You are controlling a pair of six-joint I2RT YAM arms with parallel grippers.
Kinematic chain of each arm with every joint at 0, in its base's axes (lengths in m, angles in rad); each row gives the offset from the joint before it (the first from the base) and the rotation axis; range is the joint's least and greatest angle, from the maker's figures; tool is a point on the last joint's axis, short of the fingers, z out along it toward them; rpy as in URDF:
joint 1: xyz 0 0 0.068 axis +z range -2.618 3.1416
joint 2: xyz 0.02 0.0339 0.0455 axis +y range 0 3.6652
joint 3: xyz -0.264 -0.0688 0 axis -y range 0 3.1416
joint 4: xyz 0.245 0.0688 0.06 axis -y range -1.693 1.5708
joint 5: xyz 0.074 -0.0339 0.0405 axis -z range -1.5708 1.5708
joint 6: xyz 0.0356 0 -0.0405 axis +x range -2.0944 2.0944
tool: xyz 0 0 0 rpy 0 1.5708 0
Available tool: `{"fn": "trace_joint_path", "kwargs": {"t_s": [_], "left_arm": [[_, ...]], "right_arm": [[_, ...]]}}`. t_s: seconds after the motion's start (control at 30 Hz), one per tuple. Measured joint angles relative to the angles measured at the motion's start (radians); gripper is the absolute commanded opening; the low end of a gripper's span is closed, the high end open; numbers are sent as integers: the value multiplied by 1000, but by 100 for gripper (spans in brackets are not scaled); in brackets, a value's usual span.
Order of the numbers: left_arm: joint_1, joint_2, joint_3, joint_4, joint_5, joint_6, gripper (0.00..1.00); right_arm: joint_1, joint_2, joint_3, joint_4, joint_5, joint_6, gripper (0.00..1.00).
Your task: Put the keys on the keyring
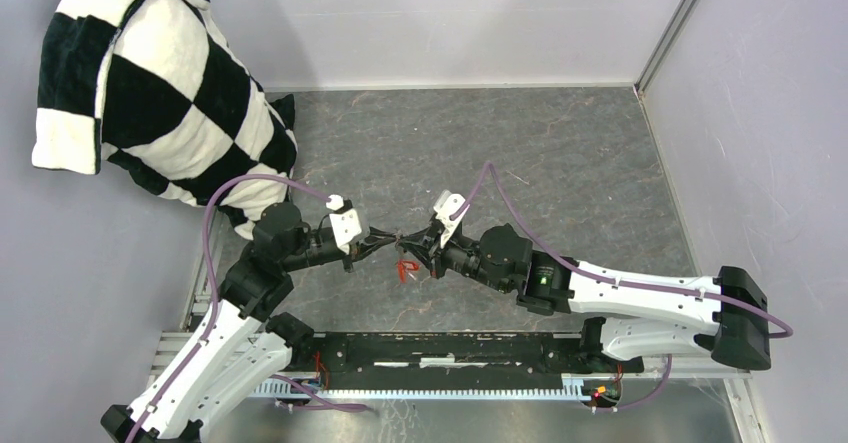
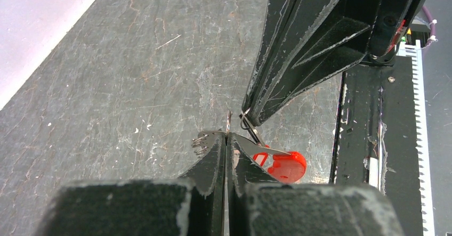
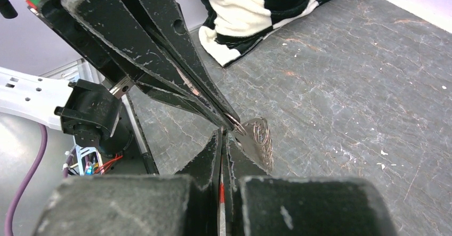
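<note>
Both shut: left pincer, right pincer | keyring between tips

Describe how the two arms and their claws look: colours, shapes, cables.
The left arm and right arm have white shell links with black joints, and a purple cable loops along each. The left claw and right claw are black, with long tapering fingers whose edges are scuffed whitish. A small white block sits behind each claw.
</note>
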Motion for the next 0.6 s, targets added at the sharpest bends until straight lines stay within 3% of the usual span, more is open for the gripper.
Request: {"fn": "trace_joint_path", "kwargs": {"t_s": [0.6], "left_arm": [[0,-17,-3,6,18,10,2]], "right_arm": [[0,1,0,44,32,42,0]]}}
